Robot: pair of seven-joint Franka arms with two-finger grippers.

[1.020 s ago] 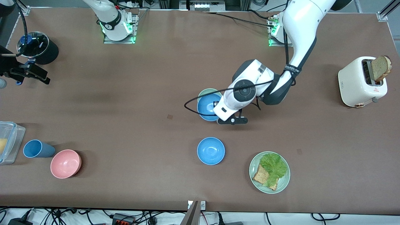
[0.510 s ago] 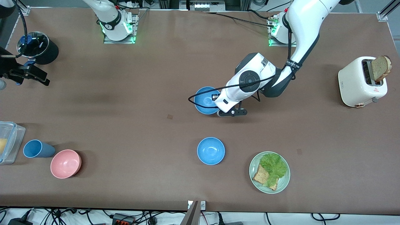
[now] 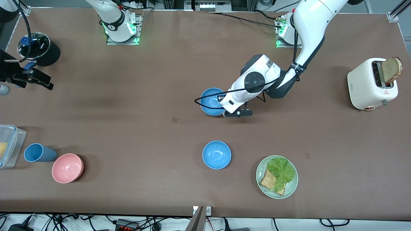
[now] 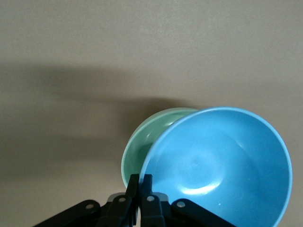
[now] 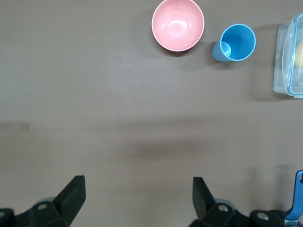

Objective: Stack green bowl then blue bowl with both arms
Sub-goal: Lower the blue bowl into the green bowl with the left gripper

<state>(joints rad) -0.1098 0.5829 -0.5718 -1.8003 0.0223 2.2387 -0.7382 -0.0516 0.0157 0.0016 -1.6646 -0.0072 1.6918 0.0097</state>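
My left gripper (image 3: 221, 107) is shut on the rim of a sky-blue bowl (image 3: 211, 101) near the table's middle. In the left wrist view the shut fingers (image 4: 141, 182) pinch the rim of that blue bowl (image 4: 222, 161), which is tilted over the mint-green bowl (image 4: 142, 142). In the front view the blue bowl hides the green bowl. A second blue bowl (image 3: 216, 155) stands nearer to the front camera. My right gripper (image 3: 38, 79) is open and empty, up over the right arm's end of the table; it also shows in the right wrist view (image 5: 137, 187).
A pale-green plate (image 3: 260, 166) with lettuce and bread stands beside the second blue bowl. A toaster (image 3: 369, 85) with bread is at the left arm's end. A pink bowl (image 3: 67, 167), blue cup (image 3: 37, 152), clear container (image 3: 9, 144) and black lidded pot (image 3: 40, 48) are at the right arm's end.
My left gripper has carried the blue bowl away from the front camera and over the green bowl, which now is covered in the front view. The right gripper has shifted only slightly.
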